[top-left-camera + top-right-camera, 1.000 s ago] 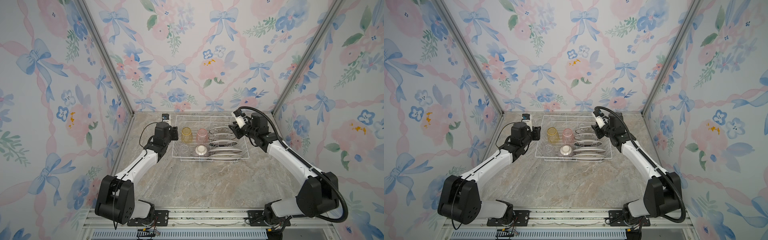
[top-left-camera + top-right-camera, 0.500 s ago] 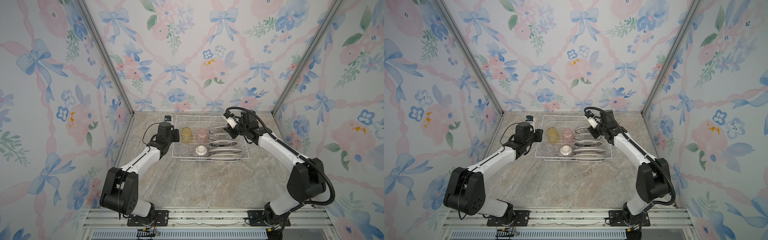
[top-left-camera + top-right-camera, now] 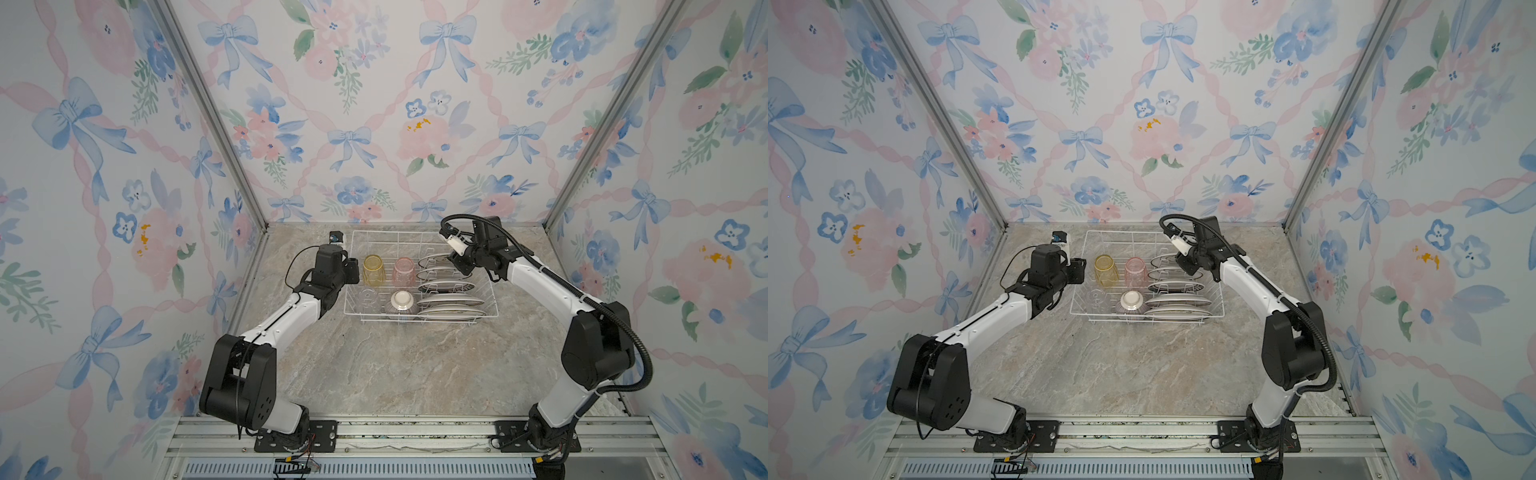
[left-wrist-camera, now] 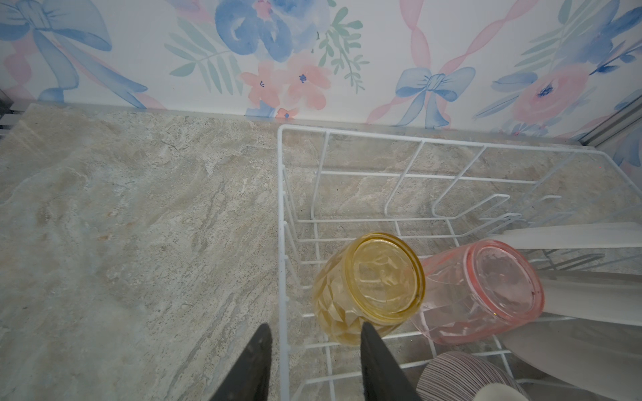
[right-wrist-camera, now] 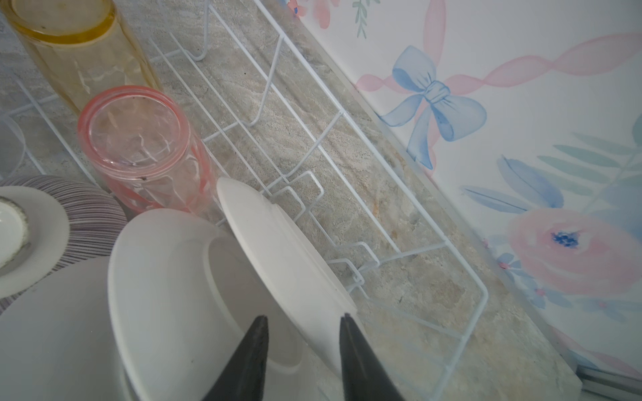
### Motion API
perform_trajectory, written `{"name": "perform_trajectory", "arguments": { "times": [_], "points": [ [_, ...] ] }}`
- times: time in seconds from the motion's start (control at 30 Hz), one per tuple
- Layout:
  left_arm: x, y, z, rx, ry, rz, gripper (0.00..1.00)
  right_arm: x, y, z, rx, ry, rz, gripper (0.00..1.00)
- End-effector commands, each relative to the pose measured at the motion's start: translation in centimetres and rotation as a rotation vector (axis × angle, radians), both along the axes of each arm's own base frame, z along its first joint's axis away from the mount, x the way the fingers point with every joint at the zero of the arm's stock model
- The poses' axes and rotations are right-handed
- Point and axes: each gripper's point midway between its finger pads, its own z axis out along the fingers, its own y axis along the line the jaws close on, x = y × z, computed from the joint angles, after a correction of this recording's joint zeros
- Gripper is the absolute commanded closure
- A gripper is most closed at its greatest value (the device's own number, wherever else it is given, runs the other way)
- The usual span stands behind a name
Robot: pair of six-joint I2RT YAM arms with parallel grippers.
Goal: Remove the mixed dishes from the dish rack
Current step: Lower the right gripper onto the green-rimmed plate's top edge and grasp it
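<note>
In the left wrist view, the picture edge cut off the ribbed bowl (image 4: 465, 376) and the plates (image 4: 573, 288). In the right wrist view, it cropped the yellow tumbler (image 5: 80, 45) and most of the clear tumbler (image 5: 8, 145). Plate markings were too small to read in both top views.

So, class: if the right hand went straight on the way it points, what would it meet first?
The right hand would probably meet the rearmost plate, whose rim lies between its fingers.
</note>
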Motion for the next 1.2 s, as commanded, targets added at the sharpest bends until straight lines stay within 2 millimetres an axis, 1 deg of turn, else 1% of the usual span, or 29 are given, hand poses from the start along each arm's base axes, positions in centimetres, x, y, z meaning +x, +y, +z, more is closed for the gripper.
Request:
{"name": "perform_trajectory", "arguments": {
  "times": [0.0, 0.17, 0.47, 0.67, 0.77, 0.97, 1.1, 1.17],
  "points": [
    [0.4, -0.1, 0.6, -0.021, -0.012, 0.001, 0.57, 0.1, 0.1, -0.9, -0.056, 0.031, 0.022, 0.64],
    [0.4, 0.4, 0.3, -0.021, -0.008, 0.008, 0.57, 0.6, 0.2, -1.7, -0.098, 0.061, 0.047, 0.68],
    [0.4, 1.0, -0.2, -0.032, -0.002, 0.013, 0.57, 1.0, 0.5, -1.6, -0.126, 0.061, 0.08, 0.69],
    [0.5, 1.1, -0.4, -0.045, -0.001, 0.013, 0.58, 1.0, 0.5, -2.1, -0.189, 0.069, 0.116, 0.75],
    [0.5, 1.1, -0.7, -0.051, 0.003, 0.009, 0.58, 1.3, 0.5, -2.5, -0.24, 0.048, 0.119, 0.78],
    [0.4, 1.2, -0.8, -0.052, 0.004, 0.006, 0.59, 1.6, 0.4, -3.1, -0.311, -0.006, 0.122, 0.82],
    [0.4, 1.1, -0.8, -0.057, 0.002, 0.005, 0.58, 1.7, 0.6, -3.7, -0.348, -0.053, 0.121, 0.91],
    [0.4, 1.1, -0.7, -0.059, 0.0, 0.002, 0.58, 1.7, 0.7, -4.1, -0.375, -0.065, 0.118, 0.97]
  ]
}}
